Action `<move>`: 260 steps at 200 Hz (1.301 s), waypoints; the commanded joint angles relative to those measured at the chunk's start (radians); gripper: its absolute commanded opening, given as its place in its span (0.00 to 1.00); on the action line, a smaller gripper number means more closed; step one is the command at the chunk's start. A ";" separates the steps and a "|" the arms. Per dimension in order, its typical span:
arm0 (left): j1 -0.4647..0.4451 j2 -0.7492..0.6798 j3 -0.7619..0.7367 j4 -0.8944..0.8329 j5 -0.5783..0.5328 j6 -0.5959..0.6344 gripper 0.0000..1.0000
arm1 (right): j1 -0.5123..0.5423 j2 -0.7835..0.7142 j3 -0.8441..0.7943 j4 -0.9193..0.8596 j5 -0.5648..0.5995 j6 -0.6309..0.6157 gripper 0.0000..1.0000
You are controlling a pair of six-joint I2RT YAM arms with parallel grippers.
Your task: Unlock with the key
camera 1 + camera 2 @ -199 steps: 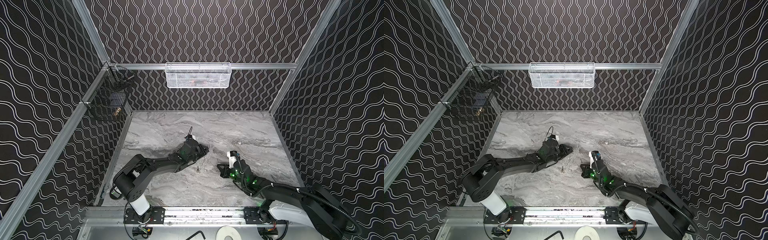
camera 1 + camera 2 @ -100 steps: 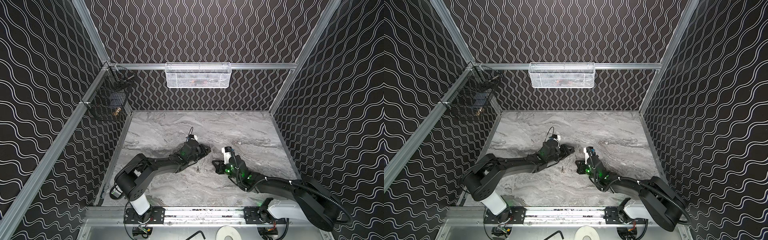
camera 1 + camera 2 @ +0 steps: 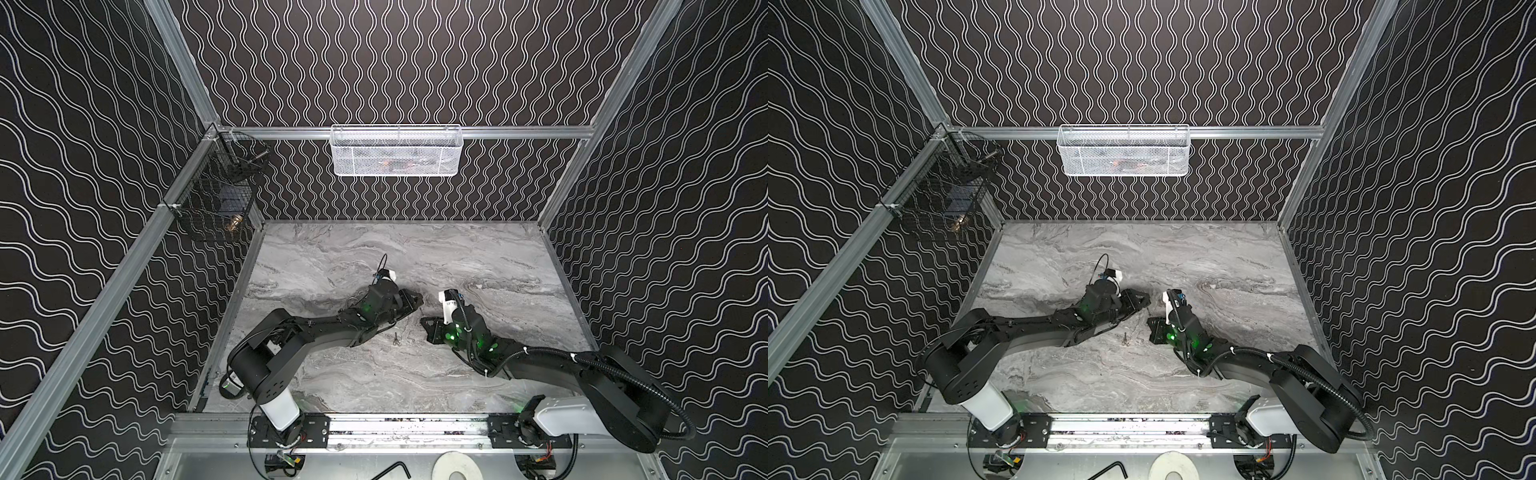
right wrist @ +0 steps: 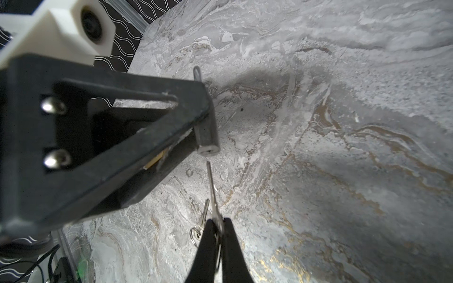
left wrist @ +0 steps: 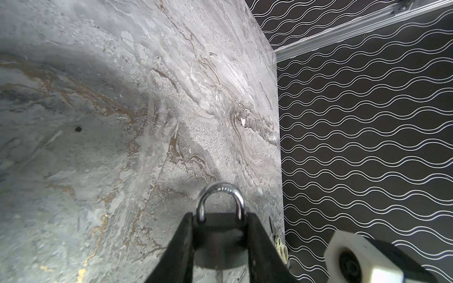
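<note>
My left gripper (image 5: 219,216) is shut on a dark padlock (image 5: 218,232) across its body, the silver shackle (image 5: 220,196) sticking out past the fingertips. In the right wrist view the padlock (image 4: 207,137) hangs just above the marble table, its keyhole end facing my right gripper (image 4: 219,220). That gripper is shut on a silver key (image 4: 211,186), whose blade points at the keyhole with a small gap between them. In both top views the left gripper (image 3: 415,300) and right gripper (image 3: 426,322) nearly meet at mid-table.
A spare key on a ring (image 4: 201,220) lies flat on the table (image 3: 396,340) just below the two grippers. A white mesh basket (image 3: 396,151) hangs on the back wall and a black wire basket (image 3: 216,208) on the left wall.
My right gripper has moved up and left across the table with the key, closing in on the padlock. The left arm has stayed nearly still.
</note>
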 commanded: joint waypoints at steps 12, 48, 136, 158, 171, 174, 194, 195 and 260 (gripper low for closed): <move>0.001 -0.007 0.004 0.013 -0.005 0.015 0.00 | 0.001 -0.002 0.016 -0.031 0.028 0.006 0.00; 0.001 -0.005 0.009 0.000 -0.005 0.019 0.00 | 0.001 -0.009 0.037 -0.077 0.054 -0.001 0.00; 0.001 -0.004 0.008 -0.009 -0.017 0.018 0.00 | 0.001 0.006 0.064 -0.082 0.030 -0.008 0.00; 0.001 -0.008 0.005 -0.013 -0.033 0.022 0.00 | 0.001 -0.002 0.063 -0.085 0.023 -0.008 0.00; 0.001 -0.008 0.008 -0.018 -0.036 0.026 0.00 | 0.001 -0.005 0.064 -0.089 0.022 -0.009 0.00; 0.001 -0.008 0.009 -0.019 -0.036 0.027 0.00 | 0.002 -0.006 0.064 -0.089 0.021 -0.010 0.00; 0.001 -0.006 0.011 -0.025 -0.040 0.030 0.00 | 0.002 -0.005 0.064 -0.093 0.016 -0.010 0.00; 0.001 -0.007 0.011 -0.026 -0.041 0.029 0.00 | 0.002 -0.005 0.064 -0.093 0.015 -0.010 0.00; 0.001 -0.004 0.013 -0.016 -0.038 0.025 0.00 | 0.010 0.017 0.069 -0.086 0.005 -0.004 0.00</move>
